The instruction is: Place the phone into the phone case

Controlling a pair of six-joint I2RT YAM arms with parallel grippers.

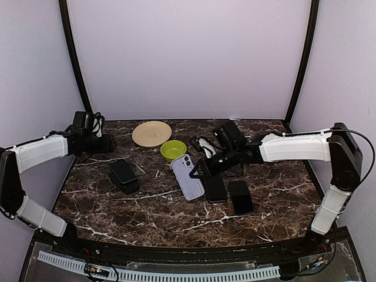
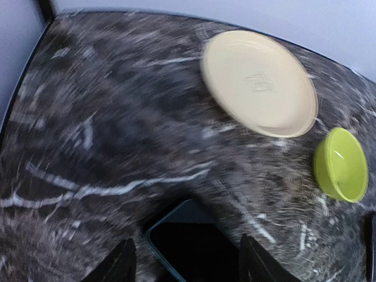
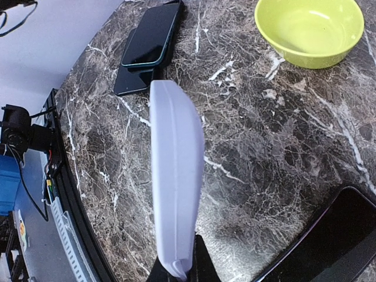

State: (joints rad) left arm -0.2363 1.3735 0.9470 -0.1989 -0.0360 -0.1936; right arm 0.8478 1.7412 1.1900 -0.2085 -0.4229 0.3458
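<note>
The pale lavender phone case [image 1: 187, 177] is held at its right edge by my right gripper [image 1: 197, 170]. In the right wrist view the case [image 3: 176, 176] shows edge-on, tilted up off the table, with the jaws [image 3: 181, 271] shut on its near end. Two black phones [image 1: 215, 188] [image 1: 241, 197] lie flat just right of the case. Two more phones [image 1: 123, 175] lie stacked at the left; they also show in the right wrist view [image 3: 150, 36]. My left gripper [image 1: 103, 143] is open and empty at the far left, and the top stacked phone [image 2: 194, 247] shows between its fingers [image 2: 120, 264], below them.
A cream plate [image 1: 151, 133] and a lime green bowl [image 1: 173, 150] stand behind the case. The left wrist view is blurred by motion.
</note>
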